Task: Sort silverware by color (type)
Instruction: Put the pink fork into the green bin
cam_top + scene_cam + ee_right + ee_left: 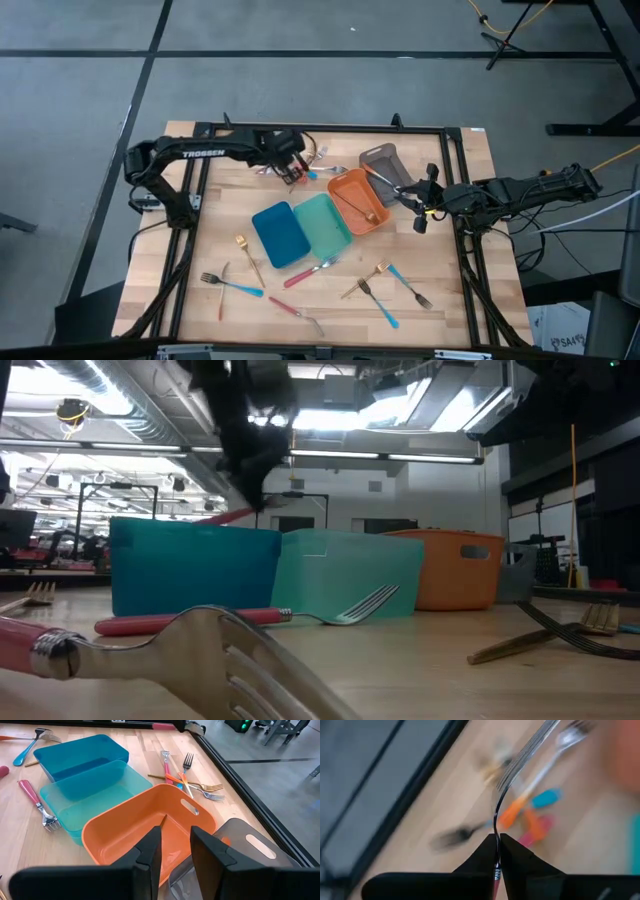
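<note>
Wooden table (440, 305): left hand (498, 851) pinches a fork (520, 765), red handle showing; right hand (174, 854) gapes

The table (440, 290) is light wood with pale stripes. Four boxes sit in a row on it: a blue box (279, 234), a teal box (322, 226), an orange box (357, 201) and a grey box (381, 160). Near the blue box lie a fork with a red handle (308, 272) and one with a gold handle (250, 256). Beyond the orange box, a fork with a blue handle (409, 286) shows. Both arms are black.
</note>
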{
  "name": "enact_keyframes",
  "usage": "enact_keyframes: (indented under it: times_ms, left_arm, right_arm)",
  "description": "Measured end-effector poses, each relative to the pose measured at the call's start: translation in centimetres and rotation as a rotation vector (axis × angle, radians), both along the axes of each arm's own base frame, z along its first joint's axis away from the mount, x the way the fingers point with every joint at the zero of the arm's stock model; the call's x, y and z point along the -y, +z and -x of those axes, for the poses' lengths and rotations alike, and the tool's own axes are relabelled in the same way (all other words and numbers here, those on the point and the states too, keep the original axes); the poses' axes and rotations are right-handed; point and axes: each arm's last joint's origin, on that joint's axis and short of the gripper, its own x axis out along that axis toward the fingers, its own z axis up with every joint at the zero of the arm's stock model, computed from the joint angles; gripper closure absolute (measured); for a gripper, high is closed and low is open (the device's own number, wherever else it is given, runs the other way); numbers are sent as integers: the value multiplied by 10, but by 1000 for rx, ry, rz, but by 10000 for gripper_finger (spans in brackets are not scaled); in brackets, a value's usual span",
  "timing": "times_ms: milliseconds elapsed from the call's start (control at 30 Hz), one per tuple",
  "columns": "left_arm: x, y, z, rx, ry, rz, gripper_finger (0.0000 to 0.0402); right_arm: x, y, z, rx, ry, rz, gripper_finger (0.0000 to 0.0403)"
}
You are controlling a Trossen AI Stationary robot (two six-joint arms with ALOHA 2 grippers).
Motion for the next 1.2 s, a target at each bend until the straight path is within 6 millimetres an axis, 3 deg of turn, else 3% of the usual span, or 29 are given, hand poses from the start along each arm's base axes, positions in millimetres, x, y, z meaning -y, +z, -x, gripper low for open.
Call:
enact_keyframes:
  times_ms: [267,700,933,1200]
  left_arm:
    - [39,15,-32,156,-380,-65,396]
    - [100,20,-48,255,-628,-27,397]
    - [126,10,-60,281,-702,-22,397]
    - [139,-22,-73,194,-741,4,397]
  right_arm:
    - [0,0,0,0,0,0,308]
    - [0,0,0,0,0,0,308]
    - [0,0,0,1,0,0,308]
    - [0,0,0,-1,0,0,308]
